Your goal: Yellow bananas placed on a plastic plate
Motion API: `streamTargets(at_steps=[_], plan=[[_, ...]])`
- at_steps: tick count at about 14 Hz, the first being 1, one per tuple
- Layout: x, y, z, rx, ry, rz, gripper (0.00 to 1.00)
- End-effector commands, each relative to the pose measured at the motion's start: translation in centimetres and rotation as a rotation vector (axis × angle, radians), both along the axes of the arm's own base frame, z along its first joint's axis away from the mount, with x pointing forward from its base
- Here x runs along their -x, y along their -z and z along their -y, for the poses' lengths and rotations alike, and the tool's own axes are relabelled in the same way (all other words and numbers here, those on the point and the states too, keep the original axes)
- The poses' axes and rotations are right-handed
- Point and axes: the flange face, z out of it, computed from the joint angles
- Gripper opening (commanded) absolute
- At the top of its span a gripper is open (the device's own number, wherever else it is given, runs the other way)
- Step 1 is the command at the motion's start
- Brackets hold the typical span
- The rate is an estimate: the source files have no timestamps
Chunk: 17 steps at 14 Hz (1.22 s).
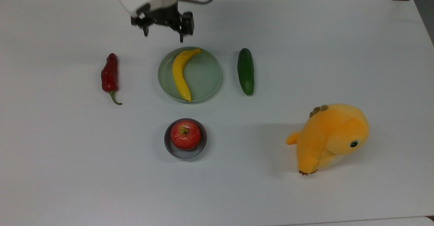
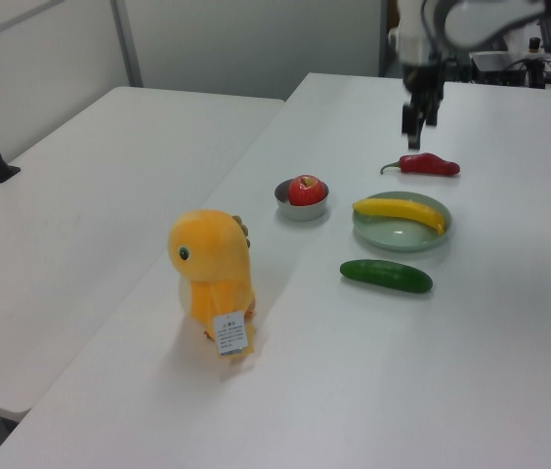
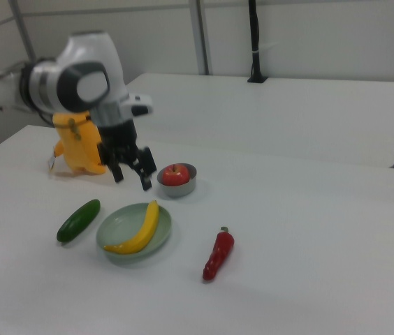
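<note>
Black, two-fingered and carried by the white arm, the end effector [image 1: 163, 33] hung above the desk [image 1: 305, 49] with its fingers spread apart and nothing between them, beyond the far rim of the plate in the top view and clear of everything.

The curved, smooth yellow banana [image 1: 180, 73] lay inside the round, pale mint-green plastic plate [image 1: 206, 78], on the top view's left half of it, its stem reaching the upper rim and its dark tip touching the lower rim. By that, the task looked finished.

The banana appeared light and fairly stiff, with a slick, glossy skin that might slide under a narrow pinch. Its thick middle, taken across the short width, seemed the safest place to hold; the tapering ends would likely slip. If real, hard squeezing could bruise it.

It was an even bright yellow, gently bowed, thickest at mid-length, and about as long as the plate was wide. In the right view its curve opened towards the plate's centre [image 3: 141, 227].
</note>
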Motion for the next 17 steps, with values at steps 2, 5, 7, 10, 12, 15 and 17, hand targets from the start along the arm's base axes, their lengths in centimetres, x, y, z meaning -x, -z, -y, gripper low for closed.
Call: streamTargets(at_steps=[2,5,7,10,12,15,17], plan=[[1.8,-9.8,2.0,-0.13,0.066,0.021,1.0],[3.8,-14.3,2.2,-0.164,0.071,0.033,1.0],[4.8,-15.7,2.3,-0.171,0.116,0.025,1.0],[5.5,-16.1,-1.3,-0.153,0.128,0.021,1.0],[5.4,-15.4,-2.8,-0.149,0.111,0.012,1.0],[5.2,-15.3,-2.8,-0.152,0.075,0.016,1.0],[4.6,-15.3,-2.9,-0.155,-0.034,0.063,1.0]])
